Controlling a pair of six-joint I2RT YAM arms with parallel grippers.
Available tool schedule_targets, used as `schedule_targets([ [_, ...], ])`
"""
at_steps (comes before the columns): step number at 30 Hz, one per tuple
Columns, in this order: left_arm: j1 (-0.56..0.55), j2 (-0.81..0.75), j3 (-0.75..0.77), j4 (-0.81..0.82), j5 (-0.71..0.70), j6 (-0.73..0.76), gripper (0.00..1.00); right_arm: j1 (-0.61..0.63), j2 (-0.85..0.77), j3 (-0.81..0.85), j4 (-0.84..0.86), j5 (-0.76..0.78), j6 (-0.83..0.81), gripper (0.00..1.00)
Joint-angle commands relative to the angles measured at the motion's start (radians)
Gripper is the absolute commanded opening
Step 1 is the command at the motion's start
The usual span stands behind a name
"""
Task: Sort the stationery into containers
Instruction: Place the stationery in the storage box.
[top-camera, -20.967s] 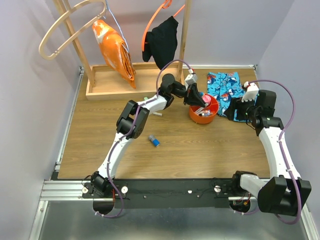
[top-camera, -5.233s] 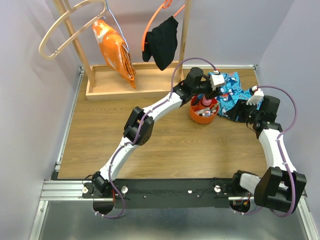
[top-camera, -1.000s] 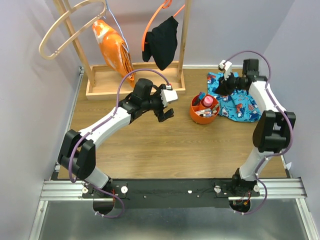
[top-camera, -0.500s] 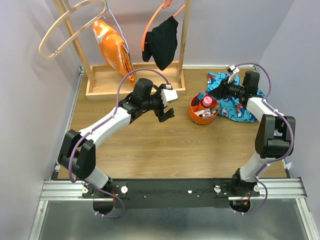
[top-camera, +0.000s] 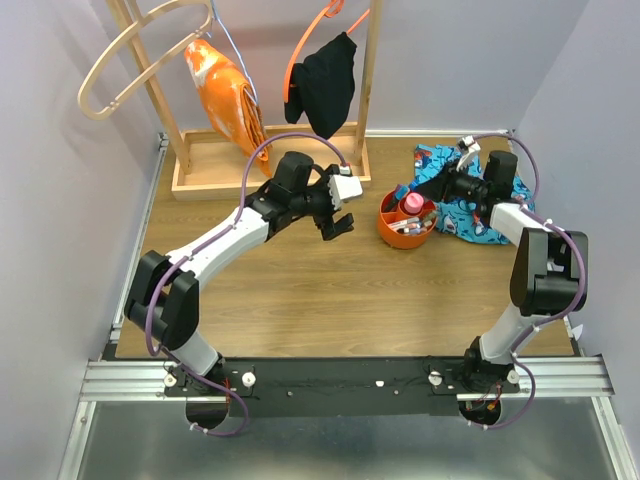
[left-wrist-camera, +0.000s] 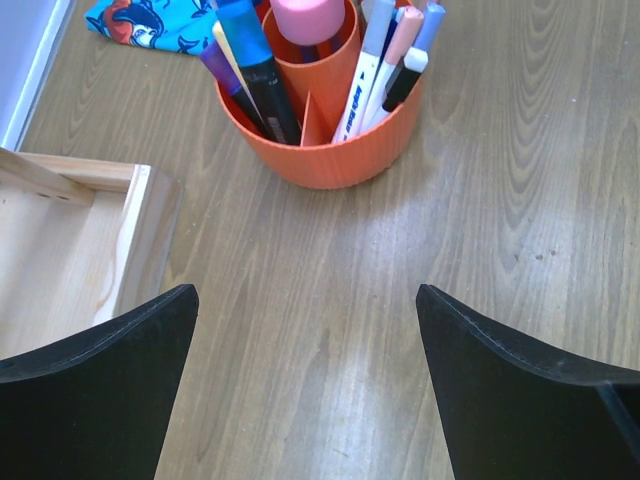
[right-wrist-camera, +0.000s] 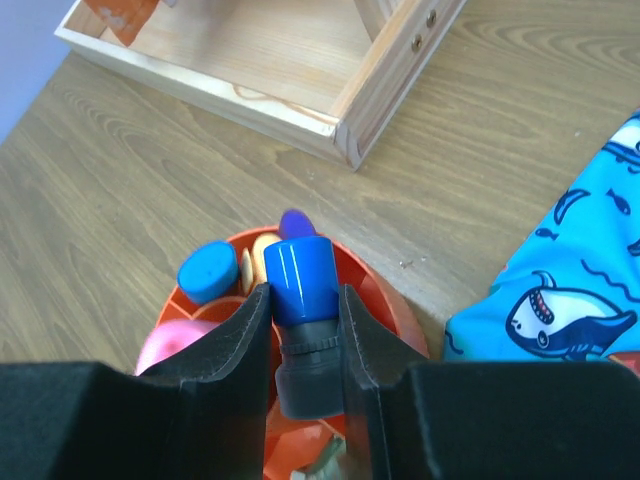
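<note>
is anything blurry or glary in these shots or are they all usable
Top external: evenly lit and sharp, soft shadows only. Left wrist: the orange tub is crisp, and a pale sheen lies on the table between the black, detail-less fingers of the left gripper. Right wrist: the blue-capped marker is in focus in the right gripper, whose fingers are dark silhouettes.
</note>
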Motion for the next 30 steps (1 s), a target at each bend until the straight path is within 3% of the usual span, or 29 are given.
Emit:
schedule_targets([
  [1,-0.005,0.028,0.045,-0.014,0.000,0.014,0.99,0.002,0.007,-0.035,0.048,-0.003,0.013,0.07],
  [3,-0.005,0.031,0.048,-0.011,0.001,0.014,0.99,0.002,0.007,-0.043,0.040,0.006,0.009,0.11],
  [8,-0.005,0.031,0.049,-0.014,-0.003,0.014,0.99,0.002,0.001,-0.021,-0.018,0.026,-0.008,0.34],
  [13,-0.005,0.027,0.046,-0.009,-0.002,0.015,0.99,0.002,-0.022,-0.023,-0.024,0.041,0.003,0.46],
  [22,-0.005,0.019,0.034,0.009,0.001,0.014,0.99,0.001,-0.072,-0.029,-0.066,0.087,-0.027,0.52],
  [27,-0.004,0.005,0.055,0.009,-0.017,0.015,0.99,-0.005,-0.158,0.052,-0.191,0.174,-0.073,0.53],
  [30,-0.005,-0.010,0.077,0.014,-0.076,0.005,0.99,-0.005,-0.186,0.116,-0.318,0.282,-0.114,0.63],
])
